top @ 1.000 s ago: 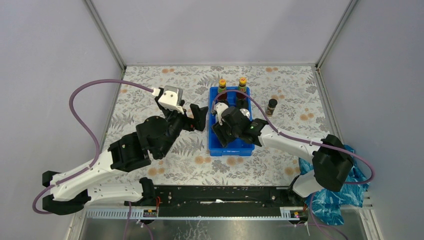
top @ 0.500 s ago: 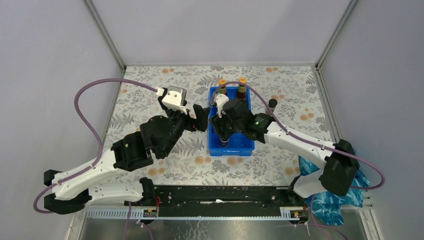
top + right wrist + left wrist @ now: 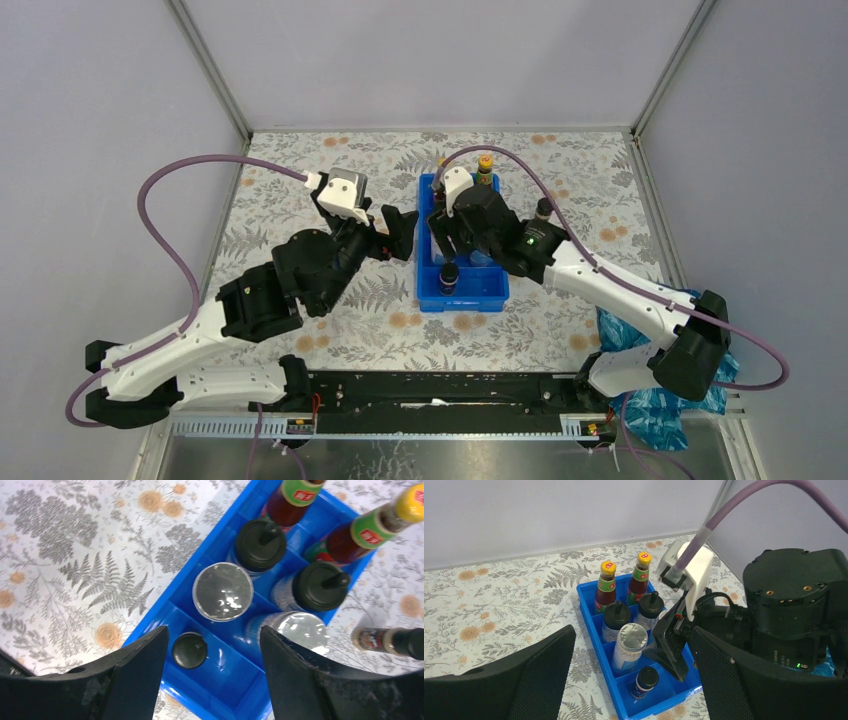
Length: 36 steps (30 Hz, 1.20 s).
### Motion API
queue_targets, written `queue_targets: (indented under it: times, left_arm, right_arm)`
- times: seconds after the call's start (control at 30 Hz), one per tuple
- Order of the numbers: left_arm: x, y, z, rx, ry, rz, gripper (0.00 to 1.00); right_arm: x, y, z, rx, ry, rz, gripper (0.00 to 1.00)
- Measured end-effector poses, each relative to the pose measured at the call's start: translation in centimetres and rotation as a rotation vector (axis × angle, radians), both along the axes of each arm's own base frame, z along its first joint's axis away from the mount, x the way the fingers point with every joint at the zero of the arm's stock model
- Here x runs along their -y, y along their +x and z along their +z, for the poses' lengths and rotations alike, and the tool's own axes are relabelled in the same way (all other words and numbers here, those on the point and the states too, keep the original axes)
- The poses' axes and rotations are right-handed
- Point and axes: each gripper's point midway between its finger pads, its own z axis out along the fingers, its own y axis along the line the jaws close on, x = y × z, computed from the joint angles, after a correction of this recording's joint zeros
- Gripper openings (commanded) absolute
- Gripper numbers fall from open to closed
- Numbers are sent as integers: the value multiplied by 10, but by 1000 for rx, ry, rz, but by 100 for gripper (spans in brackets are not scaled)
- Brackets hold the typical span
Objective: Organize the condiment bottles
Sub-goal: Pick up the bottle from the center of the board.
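Grippers both spread, nothing held. Left gripper [image 3: 631, 630] hangs well above and just left of the left wall of tray [image 3: 230, 690], facing across it; it doesn't touch. Right gripper [image 3: 212, 628] hangs over tray's near half, pointing slantwise down to the left.

Tray contents, near to far, all upright:
- short jar [image 3: 190, 650], black cap, in the near-left compartment
- silver jars [image 3: 223, 591] [image 3: 299, 629] side by side in the next row
- domed bottles [image 3: 260, 545] [image 3: 320, 586], black caps, in the row beyond
- red bottles [image 3: 295, 495] [image 3: 372, 530], yellow caps, in the far row

Second short jar [image 3: 543, 210] stands on surface [image 3: 300, 180] outside tray. It is near tray's right side, about level with the far rows and apart from the wall.
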Motion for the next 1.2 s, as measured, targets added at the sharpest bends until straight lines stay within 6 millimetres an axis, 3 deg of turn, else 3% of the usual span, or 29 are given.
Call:
queue_targets:
  times: [0.17, 0.4, 0.6, 0.77, 1.0, 1.2]
  left_arm:
    - [-1, 0, 0, 1, -1, 0, 90]
    - [-5, -2, 5, 7, -16, 0, 90]
    - [-7, -3, 7, 10, -24, 0, 90]
    - [-7, -3, 6, 10, -24, 0, 90]
    - [-7, -3, 0, 4, -11, -1, 90]
    - [-6, -3, -1, 3, -7, -1, 90]
  right_arm:
    - [23, 20, 14, 42, -3, -109, 76]
    - [111, 77, 24, 57, 25, -412, 77]
    - [162, 98, 19, 49, 28, -573, 80]
    - [186, 110, -7, 4, 11, -656, 81]
    - [212, 114, -62, -109, -37, -742, 82]
    - [224, 123, -76, -137, -20, -782, 82]
